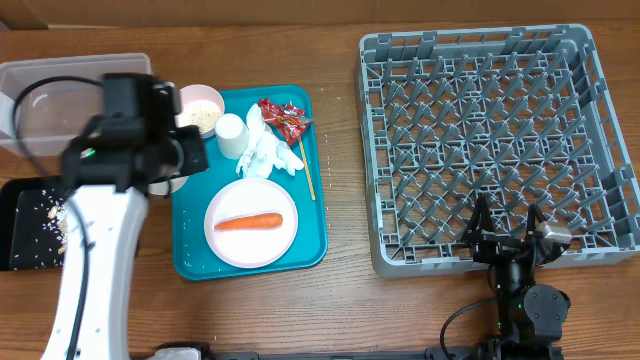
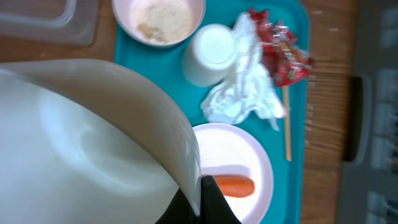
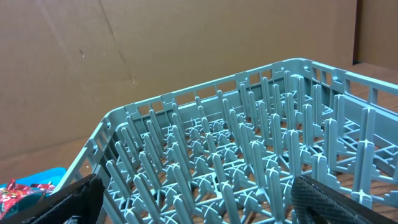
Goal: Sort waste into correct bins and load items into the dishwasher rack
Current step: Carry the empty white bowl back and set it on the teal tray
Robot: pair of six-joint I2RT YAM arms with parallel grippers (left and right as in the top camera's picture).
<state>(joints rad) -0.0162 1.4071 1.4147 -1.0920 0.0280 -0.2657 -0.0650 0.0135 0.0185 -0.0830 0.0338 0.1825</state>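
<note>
My left gripper [image 2: 200, 202] is shut on the rim of an empty white bowl [image 2: 87, 143], held over the left edge of the teal tray [image 1: 188, 262]. On that tray stand a bowl of rice scraps [image 1: 200, 108], a small cup [image 1: 231, 135], crumpled napkins [image 1: 268, 150], a red wrapper [image 1: 285, 120], a chopstick [image 1: 308, 175] and a plate [image 1: 250, 245] bearing the carrot [image 1: 248, 222]. The clear tub [image 1: 60, 100] and the black tray [image 1: 25, 225], with rice scraps in it, lie left. My right gripper [image 1: 508, 225] is open at the front edge of the dishwasher rack [image 1: 500, 140].
Bare wooden table lies between the teal tray and the rack, about a hand's width wide. A brown cardboard wall [image 3: 155, 56] stands behind the rack. My left arm [image 1: 95, 270] reaches up from the front left, over the black tray.
</note>
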